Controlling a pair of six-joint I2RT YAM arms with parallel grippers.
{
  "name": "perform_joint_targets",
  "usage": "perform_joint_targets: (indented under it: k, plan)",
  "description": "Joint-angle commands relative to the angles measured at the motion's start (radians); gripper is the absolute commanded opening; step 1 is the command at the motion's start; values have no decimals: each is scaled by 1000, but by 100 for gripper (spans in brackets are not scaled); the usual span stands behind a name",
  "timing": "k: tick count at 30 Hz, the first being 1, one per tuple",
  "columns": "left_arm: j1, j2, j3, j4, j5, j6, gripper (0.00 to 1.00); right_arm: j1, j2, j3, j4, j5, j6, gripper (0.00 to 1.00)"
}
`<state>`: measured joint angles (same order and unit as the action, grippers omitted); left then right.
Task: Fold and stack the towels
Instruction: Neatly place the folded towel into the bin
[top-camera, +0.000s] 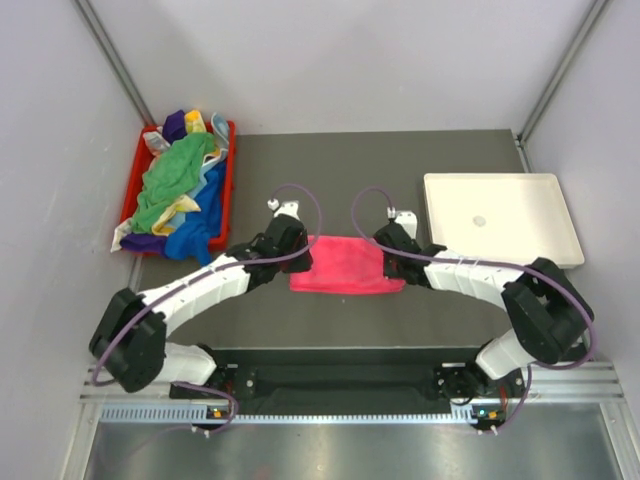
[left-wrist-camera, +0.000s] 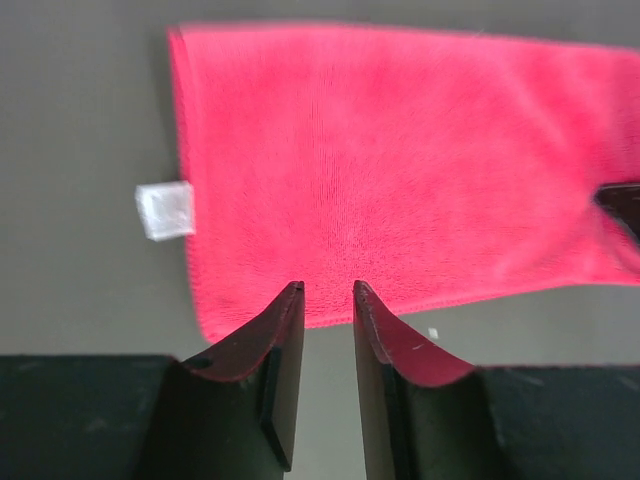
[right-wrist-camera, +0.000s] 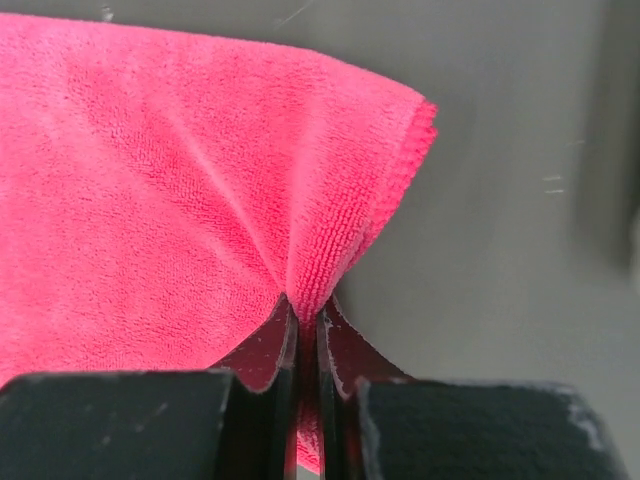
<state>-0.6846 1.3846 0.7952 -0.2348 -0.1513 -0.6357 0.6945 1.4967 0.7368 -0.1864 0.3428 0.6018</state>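
Grey walls box in the dark desk (top-camera: 330, 170), and the pink towel (top-camera: 343, 264) lies flat near its middle, a wide rectangle between your two arms. Your right arm (top-camera: 470, 272) has its jaws clenched on the towel's right end. In the wrist view the cloth is pinched into a ridge that rises from between the tips. Your left arm (top-camera: 190, 290) is at the towel's left end. Its jaws stand parted, with the tips held well above the towel and nothing gripped between them. A small white label (left-wrist-camera: 165, 210) sticks out from the short edge there. The other towels (top-camera: 180, 180) sit heaped in the red bin (top-camera: 228, 170) at the far left. The white tray (top-camera: 530, 240) is at the far right, well apart from the pink one.

You look to be moving the folded towel to the tray, with the right gripper alone. Next you probably need to lift the towel by its right end. Then carry it by that end onto the white tray.
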Motion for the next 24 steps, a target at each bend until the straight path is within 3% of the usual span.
perform_joint_targets:
  k: [1, 8, 14, 18, 24]
  plan:
    - [-7, -107, 105, -93, -31, 71, 32, 33, -10, 129, -223, 224, -103, 0]
    - [-4, -203, 147, -202, -47, 156, 33, -27, -47, 256, -401, 432, -286, 0]
    - [-6, -268, 139, -253, 50, 154, 32, -171, -61, 294, -297, 461, -494, 0]
    - [-4, -320, 137, -330, 44, 191, 33, -320, -56, 317, -213, 418, -596, 0]
    - [-4, -387, 124, -436, 44, 260, 33, -433, 5, 374, -136, 415, -728, 0]
